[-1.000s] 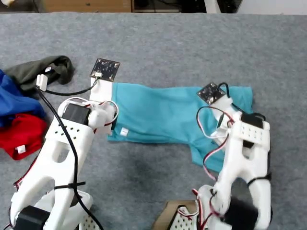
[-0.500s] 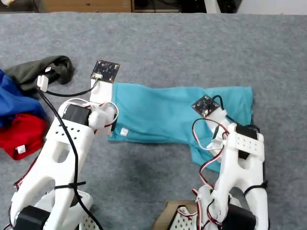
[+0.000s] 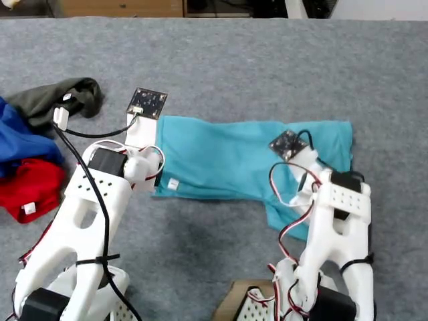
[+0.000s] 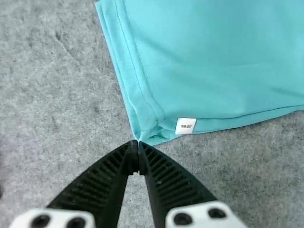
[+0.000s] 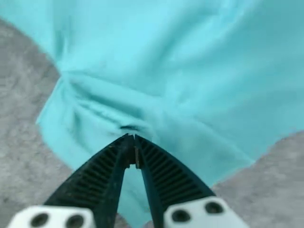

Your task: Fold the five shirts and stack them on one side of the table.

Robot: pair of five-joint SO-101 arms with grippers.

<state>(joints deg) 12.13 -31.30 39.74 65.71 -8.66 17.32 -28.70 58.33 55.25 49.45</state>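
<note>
The limp, light teal cotton shirt (image 3: pixel 227 157) lay spread mid-way across the grey felt table (image 3: pixel 267 60) and would likely sag when lifted. The left gripper (image 4: pixel 137 147) was clenched, tips at its hem corner. The right gripper (image 5: pixel 130 137) pinched a puckered fold. Corners looked the surest holds.

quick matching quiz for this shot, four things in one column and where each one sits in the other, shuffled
Things
1. teal shirt
2. red shirt
3. dark grey-green shirt
4. left tool

Places
A. crumpled at the left edge of the table, on the near side of the blue shirt
B. tips at the hem corner by the white tag
C. spread out mid-table
D. bunched at the left edge, beyond the blue shirt

Pairs: 1-C, 2-A, 3-D, 4-B
</note>
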